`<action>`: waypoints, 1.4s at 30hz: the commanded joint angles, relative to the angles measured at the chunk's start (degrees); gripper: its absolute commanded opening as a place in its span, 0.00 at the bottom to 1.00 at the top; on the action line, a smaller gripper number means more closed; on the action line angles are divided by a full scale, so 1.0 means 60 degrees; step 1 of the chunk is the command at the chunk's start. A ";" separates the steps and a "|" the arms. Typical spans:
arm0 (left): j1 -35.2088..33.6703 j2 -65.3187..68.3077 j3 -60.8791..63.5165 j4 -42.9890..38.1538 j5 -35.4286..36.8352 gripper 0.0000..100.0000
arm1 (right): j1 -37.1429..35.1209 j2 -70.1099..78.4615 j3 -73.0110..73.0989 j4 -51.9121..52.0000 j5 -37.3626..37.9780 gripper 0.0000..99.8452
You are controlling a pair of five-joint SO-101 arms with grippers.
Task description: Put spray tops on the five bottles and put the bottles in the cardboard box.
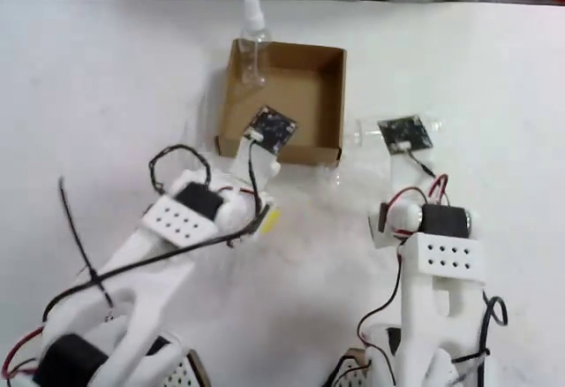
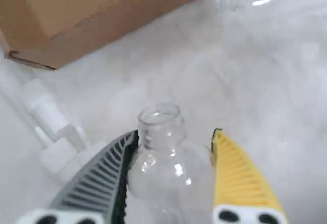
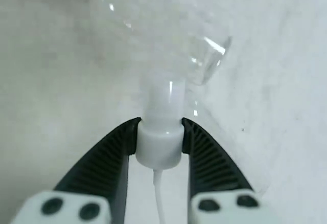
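Observation:
In the left wrist view a clear bottle point(image 2: 166, 157) with an open, topless neck sits between a grey and a yellow finger, my left gripper point(image 2: 174, 134) shut on it. My right gripper point(image 3: 160, 124) is shut on a white spray top point(image 3: 161, 132), whose thin tube points back toward the camera. A clear bottle point(image 3: 163, 29) lies just beyond that top. The cardboard box point(image 1: 331, 104) stands mid-table, and a capped bottle point(image 1: 253, 38) stands in its far left corner. The left arm's gripper point(image 1: 263, 215) is just in front of the box.
A white spray top point(image 2: 48, 124) lies on the table beside the box's near corner point(image 2: 30, 55). Another clear bottle point(image 1: 366, 131) lies to the right of the box, by the right arm's wrist board point(image 1: 406, 132). Cables loop over both arms.

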 commanded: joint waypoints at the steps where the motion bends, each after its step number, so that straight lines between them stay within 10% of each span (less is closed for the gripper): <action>1: -0.0432 -0.1678 0.0645 -0.1128 0.0015 0.02 | -0.0491 -0.0198 -0.2125 -0.0125 -0.1011 0.02; 18: -0.1209 -0.7993 0.5333 -0.5055 0.0015 0.02 | -0.3275 -0.0198 -0.3707 -0.7040 -0.1861 0.02; 42: -0.0300 -1.2051 0.8103 -0.5641 -0.0059 0.02 | -0.6938 -0.0198 -0.5451 -0.7714 -0.1890 0.02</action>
